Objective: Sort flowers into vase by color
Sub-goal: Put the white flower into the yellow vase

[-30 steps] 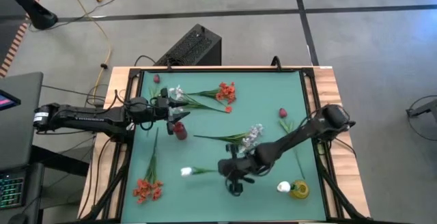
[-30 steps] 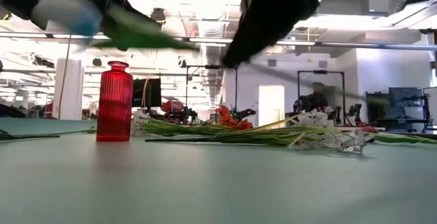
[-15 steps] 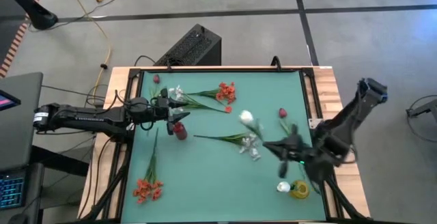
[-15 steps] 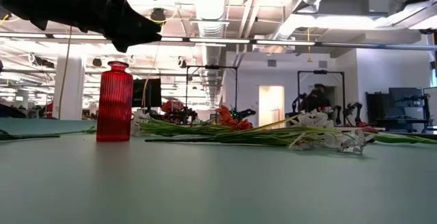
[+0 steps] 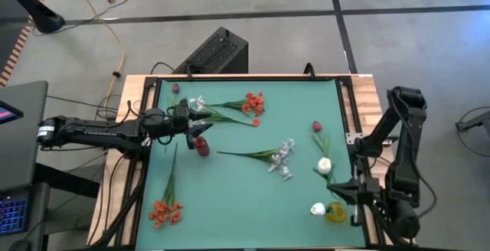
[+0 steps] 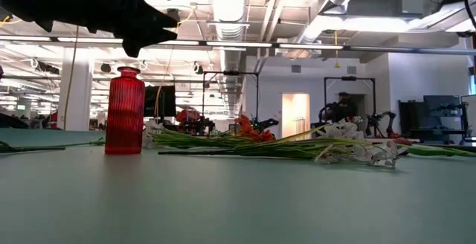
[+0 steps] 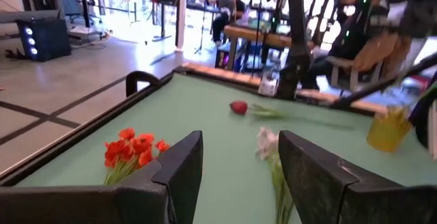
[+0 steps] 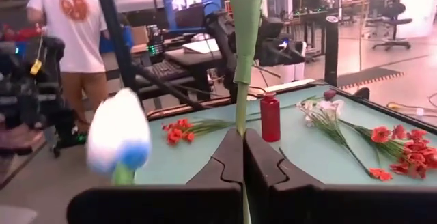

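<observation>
Two grippers to follow over the green desk (image 5: 245,197). Finds the left gripper (image 5: 196,129) near the left edge, hanging just above the red vase (image 5: 201,147), fingers (image 7: 179,171) spread with nothing between them. Shows up in the low view too, dark and high over the vase's mouth.

Picks out the right gripper (image 8: 242,141) by the right edge, toward the near right corner, pinched tight on the thin green stem of a white bud (image 5: 325,164). Holds that bud up off the desk, near the yellow vase (image 5: 335,213). Counts a second white bud (image 5: 317,209) already sitting in that yellow vase at the near right corner.

Spots the rest of the flowers lying flat:
- a white spray (image 5: 197,104) and an orange-red cluster (image 5: 253,103) toward the far edge, with green stems running between the two
- a dark red bud (image 5: 174,88) alone in the far left corner
- another dark red bud (image 5: 316,127) near the right edge
- a second white spray (image 5: 284,158) around the middle, with its stem pointing toward the left edge
- a second orange-red cluster (image 5: 164,212) in the near left corner, with its stem running up toward the red vase

Catches a person in a white shirt (image 8: 72,19) beyond the desk in the right wrist view.
</observation>
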Motion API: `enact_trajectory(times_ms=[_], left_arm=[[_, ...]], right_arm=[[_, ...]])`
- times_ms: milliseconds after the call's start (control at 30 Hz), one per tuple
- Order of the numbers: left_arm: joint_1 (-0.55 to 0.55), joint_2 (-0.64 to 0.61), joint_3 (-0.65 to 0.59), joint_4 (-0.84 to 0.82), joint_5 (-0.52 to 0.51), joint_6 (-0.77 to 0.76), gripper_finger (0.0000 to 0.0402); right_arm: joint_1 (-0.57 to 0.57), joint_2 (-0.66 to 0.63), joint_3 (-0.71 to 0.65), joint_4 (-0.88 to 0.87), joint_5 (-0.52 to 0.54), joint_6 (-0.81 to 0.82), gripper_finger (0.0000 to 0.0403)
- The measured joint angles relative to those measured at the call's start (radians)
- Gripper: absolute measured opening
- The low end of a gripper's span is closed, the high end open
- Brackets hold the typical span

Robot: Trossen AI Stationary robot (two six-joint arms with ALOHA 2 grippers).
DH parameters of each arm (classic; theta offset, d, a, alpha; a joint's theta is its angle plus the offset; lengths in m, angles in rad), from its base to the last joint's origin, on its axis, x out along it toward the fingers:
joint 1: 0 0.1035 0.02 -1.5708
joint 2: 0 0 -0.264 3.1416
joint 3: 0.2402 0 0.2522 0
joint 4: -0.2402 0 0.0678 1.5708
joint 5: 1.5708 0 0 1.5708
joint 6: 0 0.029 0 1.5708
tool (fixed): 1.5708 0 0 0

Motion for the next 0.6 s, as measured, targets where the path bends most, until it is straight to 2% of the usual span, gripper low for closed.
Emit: enact_trajectory(times_ms=[133,300,433,600], left_arm=[[0.000,0.000,0.000,0.030,0.000,-0.069,0.0180],[0.000,0.000,0.000,0.036,-0.001,-0.151,0.0180],[-0.002,0.000,0.000,0.051,0.015,-0.223,0.0180],[-0.062,0.037,0.002,0.250,0.119,-0.129,0.0180]], right_arm=[[0.044,0.021,0.000,-0.004,0.000,-0.008,0.0021],[0.120,-0.022,0.000,-0.002,0.003,-0.006,0.0021],[0.125,-0.050,0.000,-0.010,0.003,-0.014,0.0021],[0.111,-0.130,0.000,-0.024,0.002,-0.087,0.0022]])
